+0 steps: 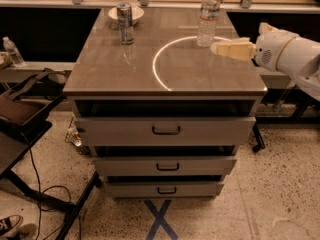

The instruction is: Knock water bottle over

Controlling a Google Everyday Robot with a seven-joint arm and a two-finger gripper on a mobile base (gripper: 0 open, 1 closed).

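Note:
The water bottle (pixel 208 17) is clear ribbed plastic with a white cap and a pale label band. It stands upright at the far right of the table top (pixel 125 69), on the far edge of a bright ring of light. My gripper (pixel 216 48) comes in from the right on a white arm. Its cream tip points left, just in front of and a little right of the bottle's base, well above the table surface. It does not touch the bottle.
A slim silver can (pixel 125 23) stands at the far left of the table, in front of a small white bowl (pixel 126 13). The table has three drawers (pixel 165 130). A smaller clear bottle (pixel 12 52) stands on a shelf to the left. Cables and a dark stand lie at lower left.

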